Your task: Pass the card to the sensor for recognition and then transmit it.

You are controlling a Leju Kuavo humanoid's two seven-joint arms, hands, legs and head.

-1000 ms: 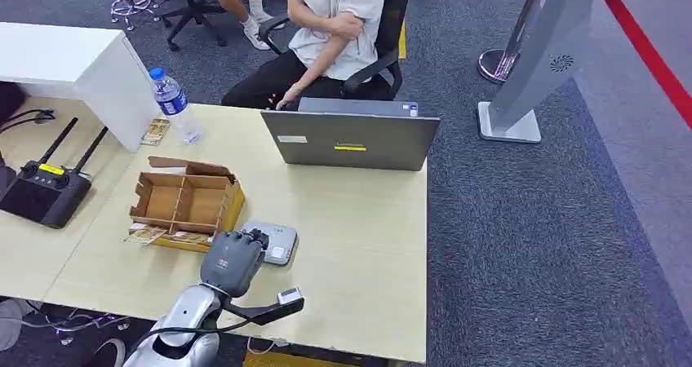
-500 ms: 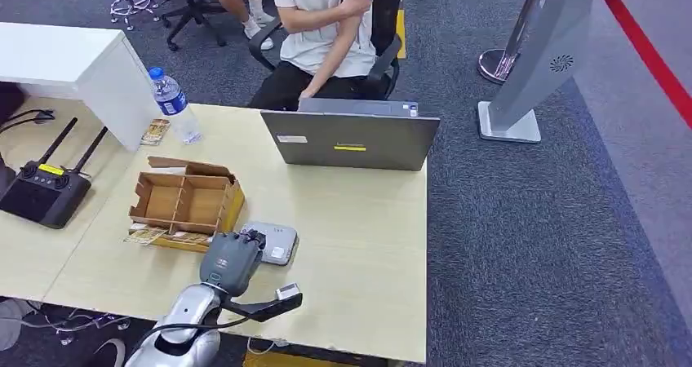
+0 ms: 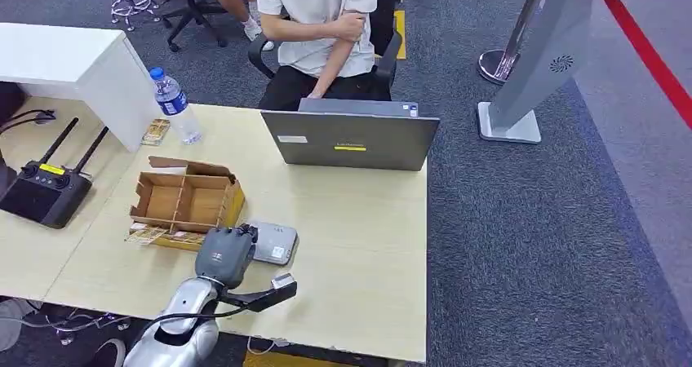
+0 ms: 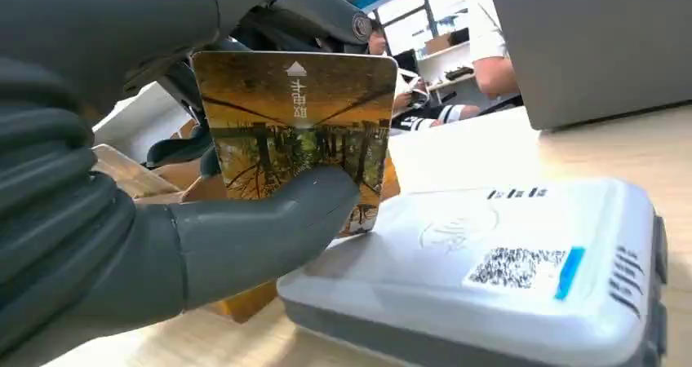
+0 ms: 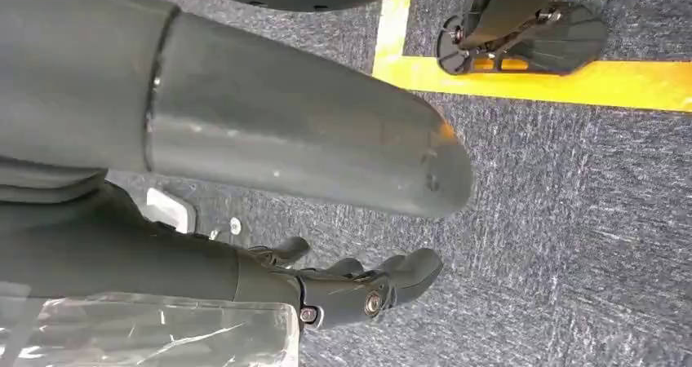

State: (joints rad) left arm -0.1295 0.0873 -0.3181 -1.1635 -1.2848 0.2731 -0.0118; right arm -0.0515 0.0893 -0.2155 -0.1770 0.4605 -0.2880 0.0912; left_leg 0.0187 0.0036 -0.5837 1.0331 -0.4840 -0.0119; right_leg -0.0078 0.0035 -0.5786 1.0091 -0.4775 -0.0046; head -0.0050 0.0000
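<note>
One card (image 4: 298, 134) sits pinched upright in your left hand (image 3: 225, 257), thumb against fingers, just beside the reader (image 4: 506, 261); right hand (image 5: 359, 289) holds nothing, fingers loosely apart.

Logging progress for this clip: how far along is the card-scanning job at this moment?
Done: the card is picked up; the left hand grips it between thumb and fingers. In hand: the card is held upright at the near edge of the white card reader, by the cardboard box. Whether it has been read cannot be told. Left: passing the card on. The right hand hangs empty over the carpet.
</note>
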